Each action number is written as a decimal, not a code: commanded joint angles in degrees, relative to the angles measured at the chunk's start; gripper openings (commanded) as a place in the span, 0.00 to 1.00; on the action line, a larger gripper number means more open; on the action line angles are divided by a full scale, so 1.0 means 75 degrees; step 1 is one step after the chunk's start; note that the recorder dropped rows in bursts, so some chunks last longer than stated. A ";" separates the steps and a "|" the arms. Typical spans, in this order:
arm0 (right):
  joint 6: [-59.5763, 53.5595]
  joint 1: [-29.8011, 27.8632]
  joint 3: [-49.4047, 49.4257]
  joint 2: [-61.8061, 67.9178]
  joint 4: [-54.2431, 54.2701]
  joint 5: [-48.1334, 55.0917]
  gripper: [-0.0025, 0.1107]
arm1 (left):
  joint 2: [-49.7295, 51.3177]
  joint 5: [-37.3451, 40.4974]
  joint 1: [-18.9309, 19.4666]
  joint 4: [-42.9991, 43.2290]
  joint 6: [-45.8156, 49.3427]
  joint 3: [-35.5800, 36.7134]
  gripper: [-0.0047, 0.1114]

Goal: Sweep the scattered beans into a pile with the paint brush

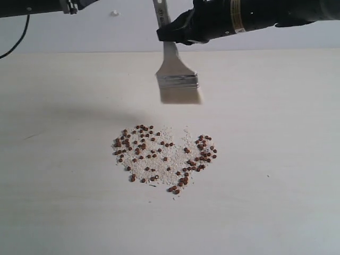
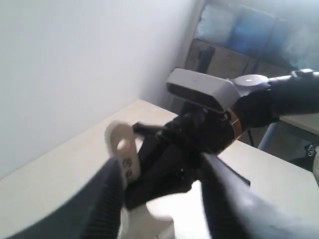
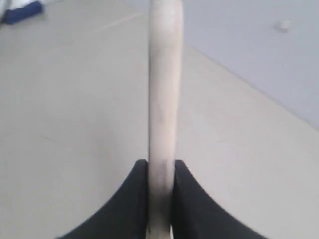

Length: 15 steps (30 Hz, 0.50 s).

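The right fingers point(image 3: 132, 204) clamp the paint brush point(image 1: 178, 79), hanging bristles-down over the table point(image 1: 287, 175) between its wall-side edge and the beans point(image 1: 139, 144). The left fingers point(image 2: 102, 199) stand apart beside the handle's end. I'd touch down behind the scatter, then stroke lightly inward.

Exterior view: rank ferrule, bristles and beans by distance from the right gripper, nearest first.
1. ferrule: just below the right gripper, on the paint brush that its fingers hold.
2. bristles: directly under the ferrule.
3. beans: scattered on the table, lowest in view.
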 commanded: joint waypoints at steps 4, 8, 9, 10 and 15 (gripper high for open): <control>0.0534 -0.0025 0.0161 -0.1421 -0.0254 0.2731 0.02 | -0.0263 -0.1005 0.0490 0.0309 -0.0396 0.0596 0.04; 0.0557 -0.0025 0.0557 -0.2158 -0.0254 0.4351 0.02 | -0.1125 -0.3478 0.0434 -0.0116 -0.0353 0.1664 0.04; 0.0539 -0.0025 0.0624 -0.2244 -0.0254 0.4642 0.02 | -0.1350 -0.3889 0.0434 -0.0116 -0.0329 0.1856 0.04; 0.0537 -0.0025 0.0771 -0.2417 -0.0254 0.5231 0.02 | -0.1819 -0.4767 0.0434 -0.0116 -0.0211 0.2383 0.04; 0.0114 -0.0025 0.1414 -0.2671 -0.0254 0.6479 0.02 | -0.3713 -0.6202 0.0434 -0.0116 0.0440 0.3894 0.04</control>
